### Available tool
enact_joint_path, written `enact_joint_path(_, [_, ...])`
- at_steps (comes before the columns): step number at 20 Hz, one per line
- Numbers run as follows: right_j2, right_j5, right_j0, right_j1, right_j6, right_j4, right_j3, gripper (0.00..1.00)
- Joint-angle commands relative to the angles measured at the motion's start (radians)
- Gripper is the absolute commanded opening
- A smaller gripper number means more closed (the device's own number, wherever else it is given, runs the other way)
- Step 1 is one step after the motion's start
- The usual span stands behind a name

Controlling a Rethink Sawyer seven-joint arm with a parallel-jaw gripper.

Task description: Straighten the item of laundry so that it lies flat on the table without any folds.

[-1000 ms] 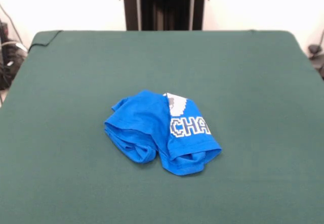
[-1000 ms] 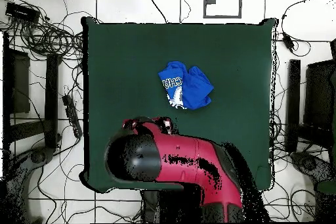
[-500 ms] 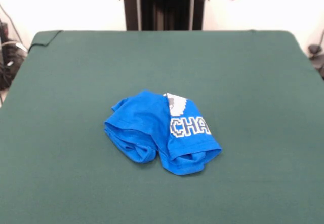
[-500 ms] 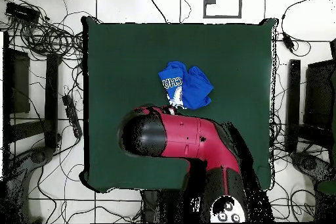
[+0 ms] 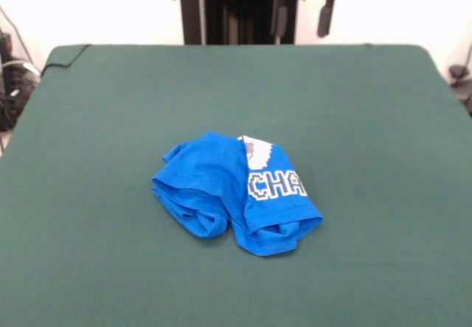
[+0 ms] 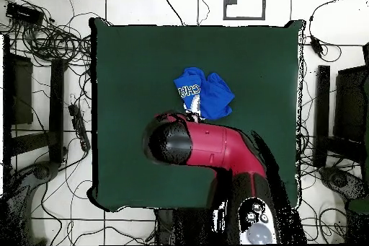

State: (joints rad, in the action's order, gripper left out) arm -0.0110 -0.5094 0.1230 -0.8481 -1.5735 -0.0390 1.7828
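The blue T-shirt (image 5: 234, 194) is lying bunched mid-worktop (image 5: 110, 120); the end effector (image 5: 302, 13), hanging wide-fingered at top, risks pinching several layers.

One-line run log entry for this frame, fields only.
laundry: blue T-shirt crumpled, folded over itself, mid-table | tool: open, empty, high above table, just beside shirt | contact: none | task: not done

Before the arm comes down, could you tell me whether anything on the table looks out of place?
Only the shirt: it lies crumpled mid-table, folded over so its lettering is cut off. Nothing else looks odd.
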Motion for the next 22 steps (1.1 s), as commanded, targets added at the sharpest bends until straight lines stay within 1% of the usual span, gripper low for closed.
enact_joint_path(1, [0.094,0.112,0.066,0.116,-0.058,-0.043,-0.010,1.00])
enact_joint_path(3, [0.105,0.134,0.084,0.138,-0.046,-0.051,-0.020,1.00])
enact_joint_path(8, [0.102,0.166,0.095,0.184,-0.035,-0.078,-0.067,1.00])
enact_joint_path(11, [0.118,0.207,0.120,0.230,-0.018,-0.106,-0.096,1.00])
enact_joint_path(15, [0.135,0.206,0.143,0.272,0.002,-0.141,-0.143,1.00])
enact_joint_path(18, [0.147,0.200,0.157,0.287,-0.007,-0.150,-0.153,1.00])
enact_joint_path(22, [0.156,0.202,0.154,0.300,-0.031,-0.152,-0.172,1.00])
